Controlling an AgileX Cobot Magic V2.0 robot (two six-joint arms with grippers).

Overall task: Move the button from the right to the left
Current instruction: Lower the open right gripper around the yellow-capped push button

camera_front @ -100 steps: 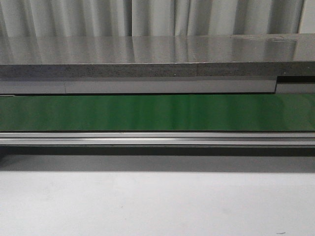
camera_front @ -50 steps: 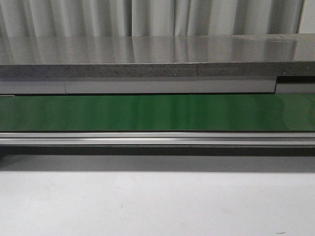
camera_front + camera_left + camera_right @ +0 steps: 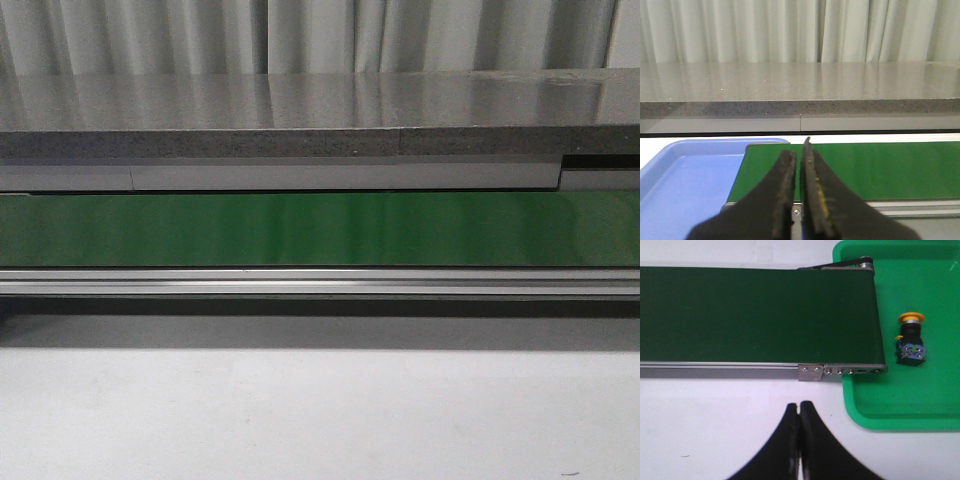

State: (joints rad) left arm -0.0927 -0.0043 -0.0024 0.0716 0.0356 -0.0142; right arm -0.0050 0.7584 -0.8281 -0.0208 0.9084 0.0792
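The button [image 3: 910,338], a yellow-orange cap on a black body, lies on its side in a green tray [image 3: 940,400] past the belt's end, seen only in the right wrist view. My right gripper [image 3: 799,406] is shut and empty above the white table, short of the belt and well away from the button. My left gripper [image 3: 799,150] is shut and empty, held over the other end of the green belt [image 3: 880,167], beside a blue tray [image 3: 685,175]. Neither gripper nor the button shows in the front view.
The green conveyor belt [image 3: 320,228] runs across the front view with a metal rail [image 3: 320,282] along its near side. A grey stone counter [image 3: 300,120] and pale curtains stand behind it. White table [image 3: 320,420] lies in front.
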